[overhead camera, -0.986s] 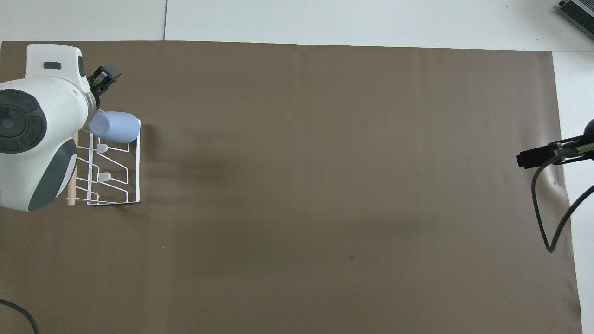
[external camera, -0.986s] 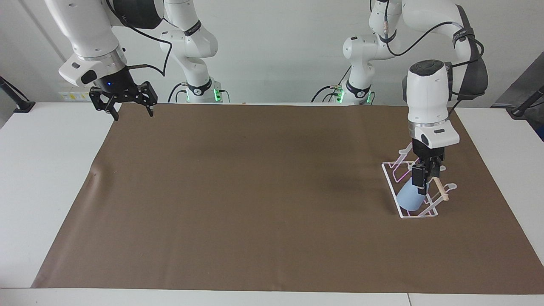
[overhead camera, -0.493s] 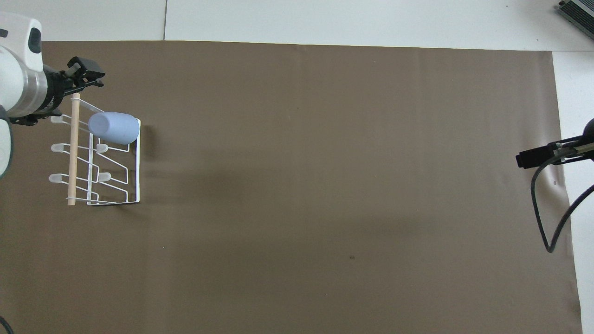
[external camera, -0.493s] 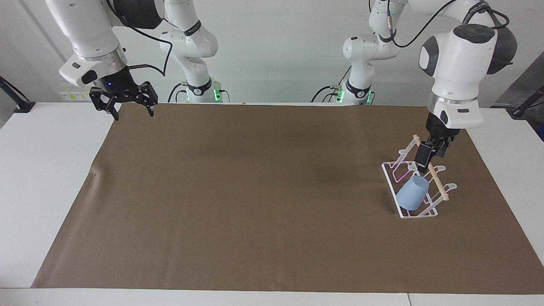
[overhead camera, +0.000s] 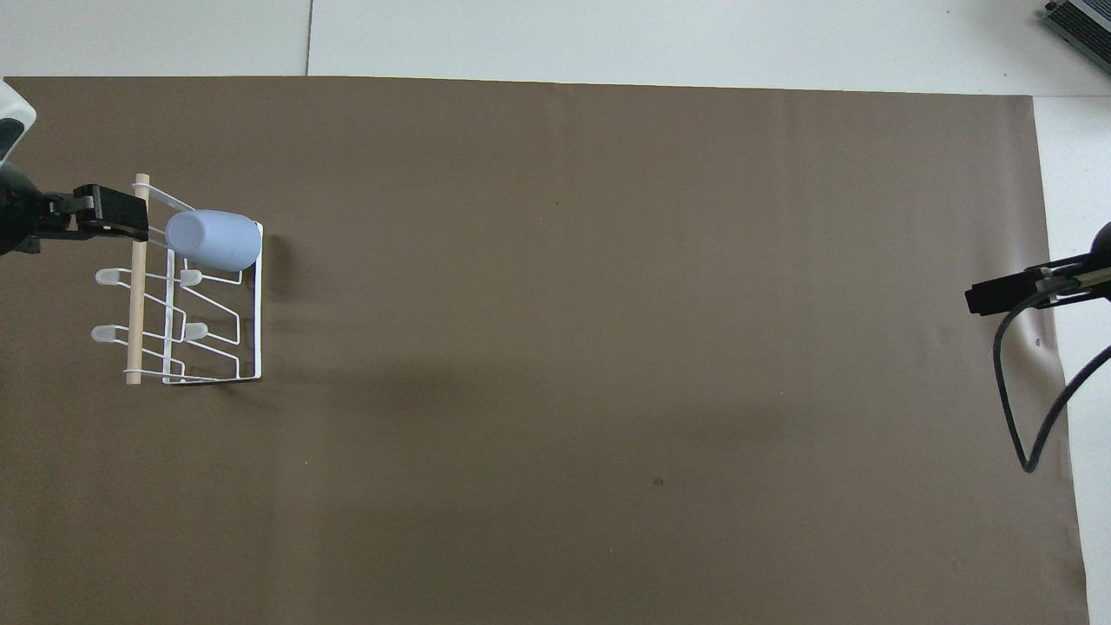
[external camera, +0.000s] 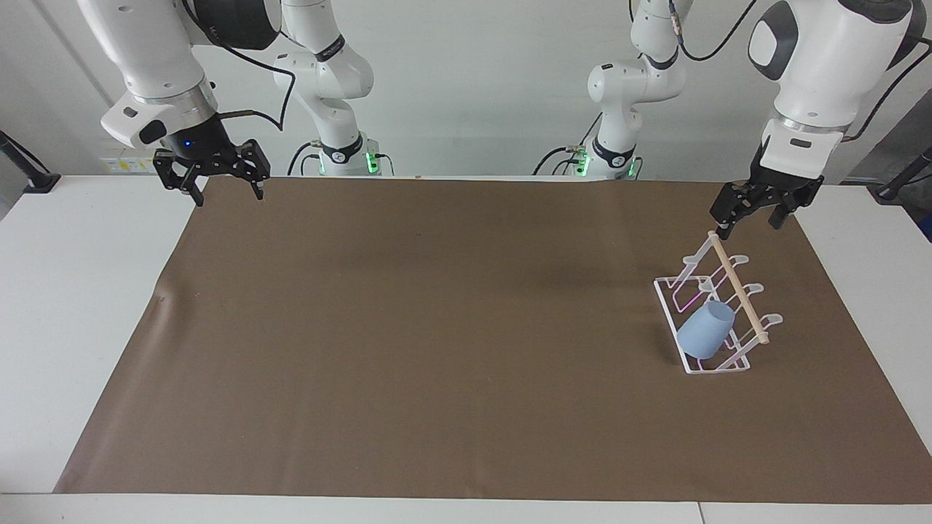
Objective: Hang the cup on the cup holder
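Cup (external camera: 705,330) is a light-blue tumbler hung on the cup holder (external camera: 717,306), on the prong at the rack's end farthest from the robots. Its long axis is tilted, not upright and not flat. In the facing view the narrower closed base points up and toward the left arm's end of the table, next to the wooden rod (external camera: 737,287); the open mouth points down toward the rack's base wire. In the overhead view the cup (overhead camera: 213,239) lies across the rack's width, one round end toward the rod (overhead camera: 135,286), the other over the outer base wire.

Cup holder (overhead camera: 187,299): white wire rack standing on the brown mat (external camera: 451,349) at the left arm's end of the table, rod running along its top. The other prongs hold nothing.

Left gripper (external camera: 752,212): up in the air, by the rack's cup end, just above the rod's tip, apart from the cup. Fingers spread, nothing between them. Wrist points steeply down, forearm rising toward the upper corner of the facing view.

Right gripper (external camera: 222,183): waits over the mat's edge at the right arm's end, fingers spread, holding nothing, wrist pointing down.
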### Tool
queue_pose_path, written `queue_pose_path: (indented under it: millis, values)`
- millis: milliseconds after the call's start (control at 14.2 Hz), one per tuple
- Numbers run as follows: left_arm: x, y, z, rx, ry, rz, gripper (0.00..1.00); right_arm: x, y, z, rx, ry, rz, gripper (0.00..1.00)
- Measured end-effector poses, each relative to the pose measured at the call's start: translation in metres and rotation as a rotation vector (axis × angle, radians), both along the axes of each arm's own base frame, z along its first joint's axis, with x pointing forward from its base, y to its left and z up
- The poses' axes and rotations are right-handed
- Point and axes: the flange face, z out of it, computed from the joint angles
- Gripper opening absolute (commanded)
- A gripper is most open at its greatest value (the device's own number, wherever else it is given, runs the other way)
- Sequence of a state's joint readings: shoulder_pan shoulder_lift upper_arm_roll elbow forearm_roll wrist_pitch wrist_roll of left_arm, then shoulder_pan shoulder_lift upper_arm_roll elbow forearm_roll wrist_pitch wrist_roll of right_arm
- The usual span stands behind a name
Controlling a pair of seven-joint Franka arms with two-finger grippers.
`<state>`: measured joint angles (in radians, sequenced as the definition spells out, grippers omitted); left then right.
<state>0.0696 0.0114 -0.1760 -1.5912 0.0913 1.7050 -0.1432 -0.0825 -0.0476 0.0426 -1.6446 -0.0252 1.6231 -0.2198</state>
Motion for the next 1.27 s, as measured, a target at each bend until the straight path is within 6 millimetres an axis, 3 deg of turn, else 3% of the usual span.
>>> queue_pose_path:
  millis: [282, 563, 986, 1268]
  values:
    - [-0.012, -0.005, -0.016, 0.021, 0.11, -0.159, 1.0, 0.0, 0.0, 0.0, 0.004, -0.005, -0.167, 1.0]
    - [-0.033, -0.032, -0.03, -0.008, 0.151, -0.19, 1.0, 0.0, 0.0, 0.0, 0.007, -0.008, -0.274, 1.0]
    - [-0.041, -0.022, -0.001, -0.099, 0.095, -0.115, 1.0, 0.0, 0.0, 0.0, 0.007, -0.007, -0.281, 1.0]
    - [-0.037, 0.001, 0.021, -0.076, 0.052, -0.084, 1.0, 0.0, -0.009, 0.0, 0.008, -0.009, -0.297, 1.0]
